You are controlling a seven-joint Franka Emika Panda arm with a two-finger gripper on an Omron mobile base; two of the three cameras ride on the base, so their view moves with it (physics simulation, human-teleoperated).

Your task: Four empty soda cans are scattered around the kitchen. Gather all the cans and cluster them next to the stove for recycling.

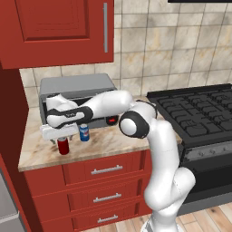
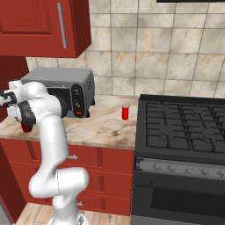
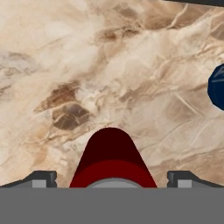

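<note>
Red can [image 3: 113,159]: its lower part is cut off at my hand view's bottom.
Blue can [image 3: 217,87]: mostly cropped by the right edge.
Toaster oven [image 1: 74,86]: my arm hides its front.

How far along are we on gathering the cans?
One red can already stands beside the stove. In hand: the open gripper straddles a second red can, not yet gripped. Left: that one and the blue can near the toaster oven; a fourth isn't visible.
</note>
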